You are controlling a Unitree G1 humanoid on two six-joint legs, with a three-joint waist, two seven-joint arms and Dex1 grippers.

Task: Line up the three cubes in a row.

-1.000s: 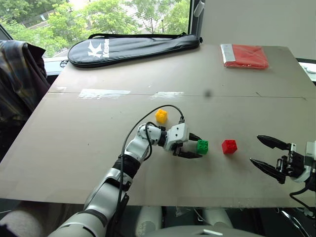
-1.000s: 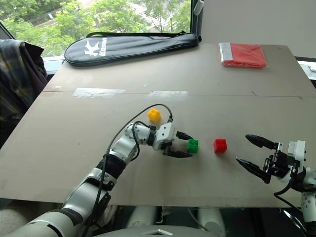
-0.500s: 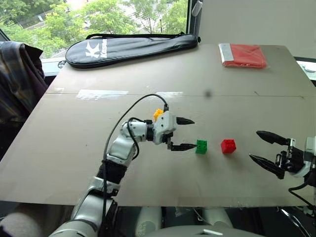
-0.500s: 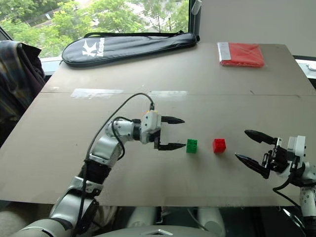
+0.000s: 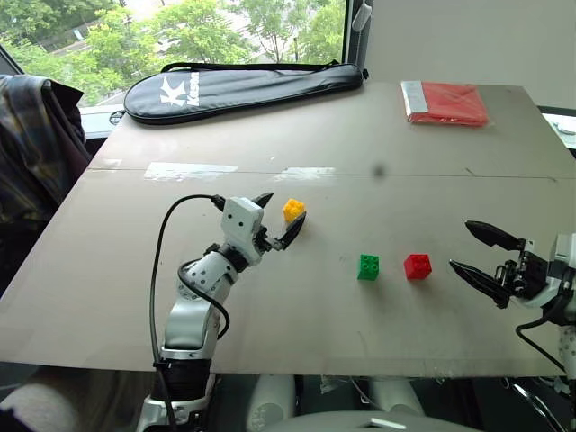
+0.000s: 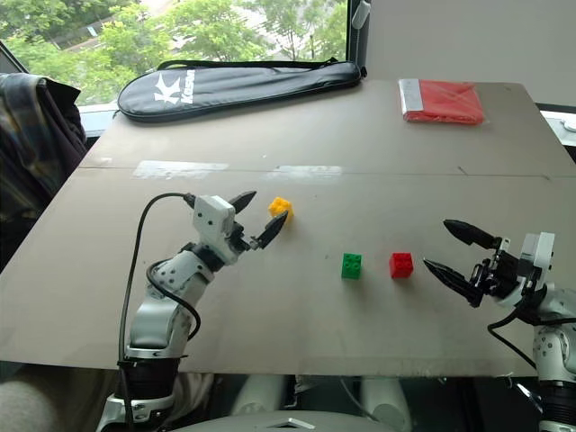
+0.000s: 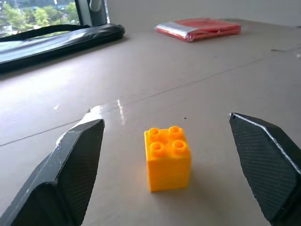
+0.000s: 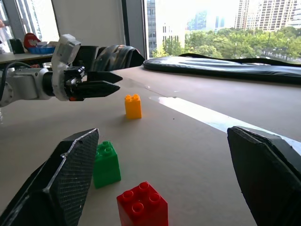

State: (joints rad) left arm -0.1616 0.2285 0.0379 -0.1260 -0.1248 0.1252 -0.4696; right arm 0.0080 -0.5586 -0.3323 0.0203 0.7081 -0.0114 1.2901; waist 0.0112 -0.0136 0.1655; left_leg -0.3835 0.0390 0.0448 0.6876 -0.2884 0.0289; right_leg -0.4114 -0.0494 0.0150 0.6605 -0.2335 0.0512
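Observation:
Three studded cubes stand on the brown table (image 5: 135,261). The yellow cube (image 5: 293,210) is left of and farther back than the green cube (image 5: 368,266) and the red cube (image 5: 417,265), which sit side by side with a small gap. My left gripper (image 5: 285,206) is open and points at the yellow cube (image 7: 168,158). The cube stands just beyond its tips, untouched. To the right of the red cube (image 8: 142,205), my right gripper (image 5: 460,245) hangs open and empty, aimed toward it.
A long black racket bag (image 5: 243,85) lies along the far edge. A flat red packet (image 5: 445,101) rests at the far right corner. Plaid cloth (image 5: 31,135) hangs off the left side. Tape strips (image 5: 189,171) cross the table's seam.
My left gripper pulled away from the green cube, swung left and turned toward the yellow cube. The green cube stayed in place beside the red one. The right gripper moved a little farther back.

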